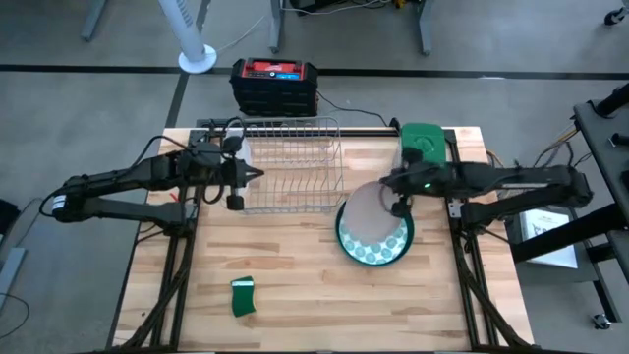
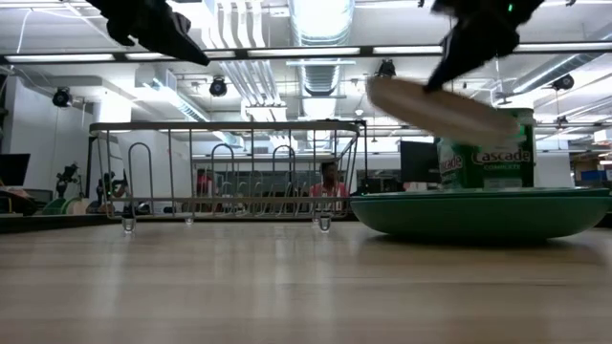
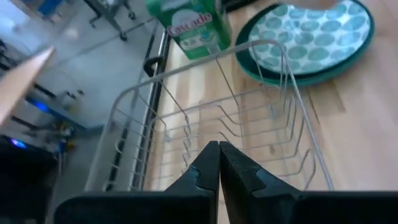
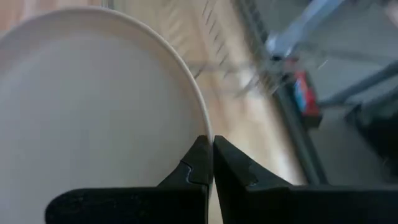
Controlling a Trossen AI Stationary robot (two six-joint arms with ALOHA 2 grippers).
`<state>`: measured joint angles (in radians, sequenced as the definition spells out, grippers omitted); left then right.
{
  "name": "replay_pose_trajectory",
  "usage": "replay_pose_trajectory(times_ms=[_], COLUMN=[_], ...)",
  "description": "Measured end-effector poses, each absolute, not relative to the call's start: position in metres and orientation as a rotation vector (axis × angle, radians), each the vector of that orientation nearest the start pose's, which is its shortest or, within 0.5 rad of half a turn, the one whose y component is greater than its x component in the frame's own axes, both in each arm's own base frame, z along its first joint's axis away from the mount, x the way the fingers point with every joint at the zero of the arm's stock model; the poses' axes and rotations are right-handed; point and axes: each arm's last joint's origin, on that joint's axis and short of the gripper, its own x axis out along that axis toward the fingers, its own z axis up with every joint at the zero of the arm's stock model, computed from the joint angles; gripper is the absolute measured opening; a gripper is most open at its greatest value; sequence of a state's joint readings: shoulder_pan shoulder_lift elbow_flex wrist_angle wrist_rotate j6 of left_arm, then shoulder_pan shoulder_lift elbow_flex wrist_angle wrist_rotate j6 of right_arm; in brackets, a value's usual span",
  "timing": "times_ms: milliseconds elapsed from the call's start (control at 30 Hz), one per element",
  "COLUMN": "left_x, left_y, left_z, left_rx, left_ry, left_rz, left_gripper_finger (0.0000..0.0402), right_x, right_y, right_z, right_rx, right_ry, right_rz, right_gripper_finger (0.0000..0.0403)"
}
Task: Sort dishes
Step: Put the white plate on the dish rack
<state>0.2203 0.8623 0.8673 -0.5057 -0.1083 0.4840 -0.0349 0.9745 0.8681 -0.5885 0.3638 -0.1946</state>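
We saw a whitish plate point(image 1: 376, 208), plain and pale with a thin raised rim, held tilted in the air above a stack of dishes on the wooden worktop point(image 1: 295, 285). The top dish of that stack was a patterned plate point(image 1: 374, 248) covered in teal-green dots, and it sat inside a dark green plate point(image 2: 483, 212) whose rim ringed it. The right gripper's fingers point(image 4: 208, 163) were clamped on the near edge of the whitish plate, pinching its rim, with the disc spreading away from the fingertips toward the front of the worktop. The wire dish rack point(image 1: 288, 165) stood at the back middle of the worktop, just beside the stack, and we saw a white plate standing in its left end. The left gripper point(image 1: 257, 175) hung over the rack's left end with its fingers pressed together on nothing. A green detergent box point(image 1: 424, 144) stood at the back right of the worktop, behind the stack. A small green sponge point(image 1: 243, 296) lay alone near the front of the worktop, well apart from the dishes. A black and red case point(image 1: 274, 86) sat on the floor beyond the worktop's far edge, and in the low view a person point(image 2: 330, 182) showed through the rack's wires in the room behind.
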Motion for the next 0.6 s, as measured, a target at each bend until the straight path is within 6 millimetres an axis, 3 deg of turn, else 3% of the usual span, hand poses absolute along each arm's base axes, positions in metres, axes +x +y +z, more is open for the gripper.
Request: replay_pose_trajectory(times_ms=[133, 300, 400, 600], left_x=[0.17, 0.166, 0.163, 0.156], left_y=[0.046, 0.052, 0.056, 0.061], left_z=[0.322, 0.324, 0.329, 0.335], left_rx=[0.461, 0.471, 0.475, 0.491], left_ry=[0.581, 0.622, 0.611, 0.621], left_rz=[0.338, 0.615, 0.815, 1.138], left_gripper_finger=[0.0, 0.0, 0.0, 0.0], right_x=[0.187, 0.201, 0.213, 0.237], right_y=[-0.021, -0.031, -0.046, -0.089], right_z=[0.324, 0.348, 0.358, 0.359], right_rx=[-0.51, -1.01, -1.203, -1.391], right_ry=[0.594, 0.431, 0.334, 0.225], right_rz=[-0.404, -0.425, -0.445, -0.342], right_gripper_finger=[0.0, 0.0, 0.0, 0.0])
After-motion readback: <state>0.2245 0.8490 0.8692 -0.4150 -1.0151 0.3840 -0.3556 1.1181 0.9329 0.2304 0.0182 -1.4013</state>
